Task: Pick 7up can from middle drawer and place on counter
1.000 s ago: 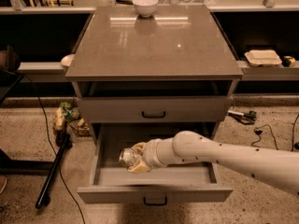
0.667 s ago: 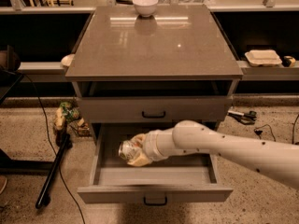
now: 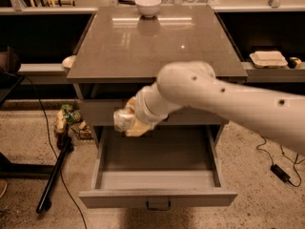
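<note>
My gripper (image 3: 127,120) is shut on the 7up can (image 3: 122,119), a pale silvery can with green print, lying sideways in the fingers. It hangs above the left part of the open middle drawer (image 3: 157,175), in front of the closed top drawer's panel. The drawer's grey floor shows nothing on it. The counter (image 3: 152,42) lies above and behind the gripper. My white arm crosses from the right edge of the view and hides the cabinet's right front.
A white bowl (image 3: 148,5) stands at the counter's far edge. A pale ledge (image 3: 43,68) runs behind the cabinet, with a takeaway box (image 3: 269,58) on the right. A black pole (image 3: 53,175) and cables lie on the floor to the left.
My gripper has lifted the can up out of the drawer, from its floor to the height of the top drawer front. The drawer now shows no contents.
</note>
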`<state>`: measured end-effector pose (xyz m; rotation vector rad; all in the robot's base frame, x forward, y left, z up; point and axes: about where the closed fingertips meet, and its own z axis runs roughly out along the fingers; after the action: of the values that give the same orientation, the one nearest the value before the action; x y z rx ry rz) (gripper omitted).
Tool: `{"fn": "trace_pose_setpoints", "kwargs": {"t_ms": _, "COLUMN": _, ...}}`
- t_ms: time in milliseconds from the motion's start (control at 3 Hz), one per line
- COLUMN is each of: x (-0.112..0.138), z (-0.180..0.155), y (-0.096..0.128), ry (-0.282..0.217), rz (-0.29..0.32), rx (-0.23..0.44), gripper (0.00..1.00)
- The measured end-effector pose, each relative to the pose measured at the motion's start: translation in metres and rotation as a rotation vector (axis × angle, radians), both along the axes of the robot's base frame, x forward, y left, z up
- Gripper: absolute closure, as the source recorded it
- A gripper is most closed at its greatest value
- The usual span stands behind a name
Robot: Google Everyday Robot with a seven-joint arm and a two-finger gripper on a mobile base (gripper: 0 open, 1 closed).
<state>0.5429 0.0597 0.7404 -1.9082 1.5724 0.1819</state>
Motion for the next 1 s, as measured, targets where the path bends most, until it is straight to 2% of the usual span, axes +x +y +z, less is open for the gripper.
{"fn": "trace_pose_setpoints", "kwargs": {"t_ms": 333, "x": 0.010, "z": 0.077, "y": -0.001, "ry": -0.071, "rz": 0.024, "rx": -0.110, "gripper": 1.00}}
{"fn": "trace_pose_setpoints", "kwargs": {"t_ms": 667, "x": 0.010, "z": 0.077, "y": -0.001, "ry": -0.072, "rz": 0.023, "rx": -0.108, "gripper": 1.00}}
{"fn": "trace_pose_setpoints", "kwargs": {"t_ms": 1000, "x": 0.030, "z": 0.089, "y": 0.000, "ry": -0.100, "rz": 0.030, "rx": -0.084, "gripper": 1.00}}
